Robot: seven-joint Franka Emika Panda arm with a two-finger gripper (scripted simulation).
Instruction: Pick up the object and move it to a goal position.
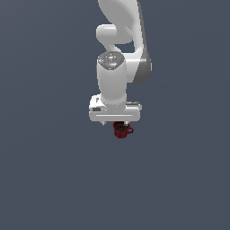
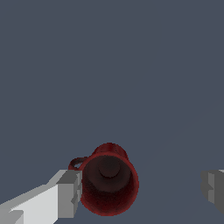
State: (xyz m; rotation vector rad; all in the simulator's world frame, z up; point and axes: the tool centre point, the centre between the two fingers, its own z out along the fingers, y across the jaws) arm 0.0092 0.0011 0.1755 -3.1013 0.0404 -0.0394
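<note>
The small dark red mug stands upright with its dark inside facing the wrist camera and its loop handle beside one finger. My white gripper is open and above the mug. One grey fingertip is above the mug's handle side, not touching it, while the other fingertip is well apart from it. In the exterior view the mug shows just under my gripper, whose hand hides part of it and most of the fingers.
A plain dark grey-blue surface lies all around the mug. No other objects, containers or edges show in either view.
</note>
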